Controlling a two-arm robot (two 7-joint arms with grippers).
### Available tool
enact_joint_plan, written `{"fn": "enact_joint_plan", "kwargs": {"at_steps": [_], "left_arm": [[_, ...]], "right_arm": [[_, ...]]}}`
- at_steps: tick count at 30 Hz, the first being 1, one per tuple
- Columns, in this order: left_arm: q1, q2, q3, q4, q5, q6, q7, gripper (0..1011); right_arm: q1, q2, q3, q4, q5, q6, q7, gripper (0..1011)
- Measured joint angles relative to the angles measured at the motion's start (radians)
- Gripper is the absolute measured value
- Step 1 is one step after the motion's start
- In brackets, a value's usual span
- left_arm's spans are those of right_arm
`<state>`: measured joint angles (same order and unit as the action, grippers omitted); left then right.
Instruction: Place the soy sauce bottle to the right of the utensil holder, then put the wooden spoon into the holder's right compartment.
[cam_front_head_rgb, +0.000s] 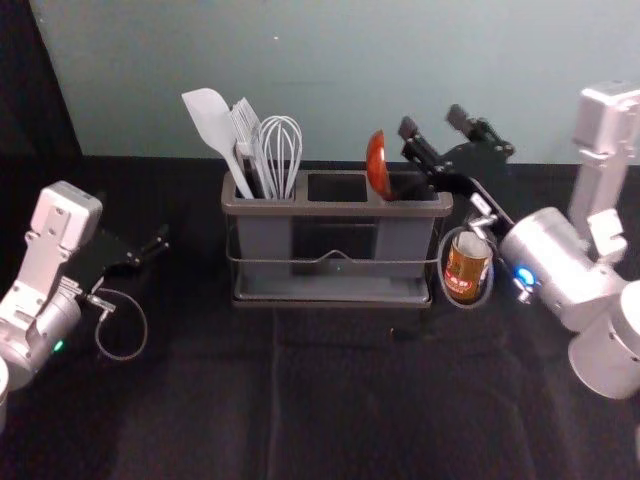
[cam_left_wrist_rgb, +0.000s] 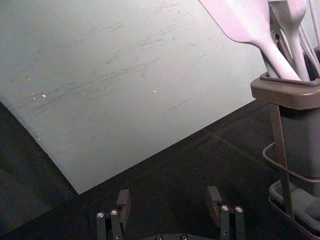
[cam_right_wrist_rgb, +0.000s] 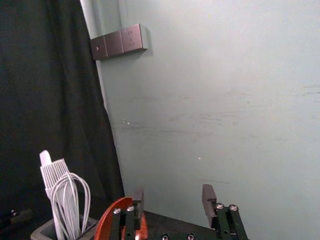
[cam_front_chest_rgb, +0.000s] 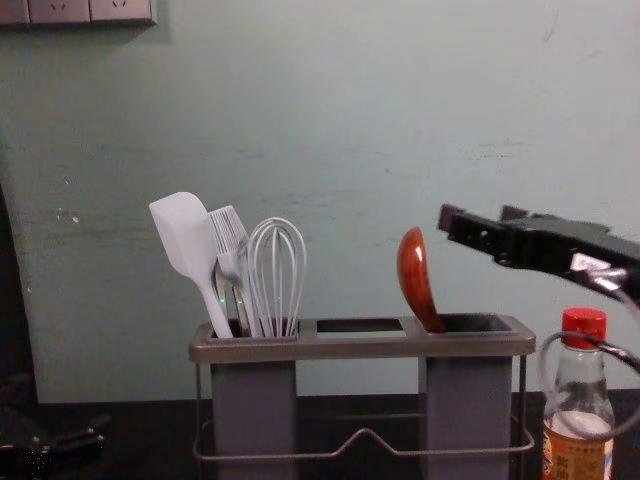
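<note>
The right gripper (cam_front_head_rgb: 430, 124) is held above the right end of the utensil holder (cam_front_head_rgb: 330, 208); in the right wrist view the gripper (cam_right_wrist_rgb: 172, 205) is open, nothing between its fingers. The wooden spoon (cam_front_chest_rgb: 415, 275) leans in the holder's right compartment, bowl up, just left of the gripper. The soy sauce bottle (cam_front_chest_rgb: 578, 400), red-capped, stands upright to the right of the holder (cam_front_chest_rgb: 360, 346), partly behind the gripper's cable. My left gripper (cam_front_head_rgb: 155, 245) is parked at the left; in the left wrist view the gripper (cam_left_wrist_rgb: 168, 202) is open and empty.
A white spatula (cam_front_head_rgb: 210, 120), a fork (cam_front_chest_rgb: 229, 240) and a whisk (cam_front_head_rgb: 281, 150) stand in the holder's left compartment. The pale green wall (cam_front_head_rgb: 330, 80) rises behind the black-covered table (cam_front_head_rgb: 300, 400).
</note>
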<state>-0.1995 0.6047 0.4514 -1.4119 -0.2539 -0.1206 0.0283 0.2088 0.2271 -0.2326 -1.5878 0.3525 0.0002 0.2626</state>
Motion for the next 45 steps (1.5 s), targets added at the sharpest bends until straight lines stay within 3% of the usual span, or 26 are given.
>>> {"fn": "enact_joint_plan", "kwargs": {"at_steps": [10,19,26,35,45], "left_arm": [[0.0,0.0,0.0,0.0,0.0,0.0,0.0,1005],[0.0,0.0,0.0,0.0,0.0,0.0,0.0,1005],[0.0,0.0,0.0,0.0,0.0,0.0,0.0,1005],[0.0,0.0,0.0,0.0,0.0,0.0,0.0,1005],[0.0,0.0,0.0,0.0,0.0,0.0,0.0,1005]], "right_arm": [[-0.115,0.089,0.079,-0.136,0.056,0.027,0.012,993],[-0.155,0.131,0.156,-0.152,0.086,0.007,0.0,1002],[-0.148,0.106,0.198,-0.096,0.078,-0.02,-0.056,1002],[-0.11,0.063,0.214,0.031,-0.008,-0.061,-0.125,1002],[-0.046,0.054,0.175,0.182,-0.127,-0.116,-0.133,1002]]}}
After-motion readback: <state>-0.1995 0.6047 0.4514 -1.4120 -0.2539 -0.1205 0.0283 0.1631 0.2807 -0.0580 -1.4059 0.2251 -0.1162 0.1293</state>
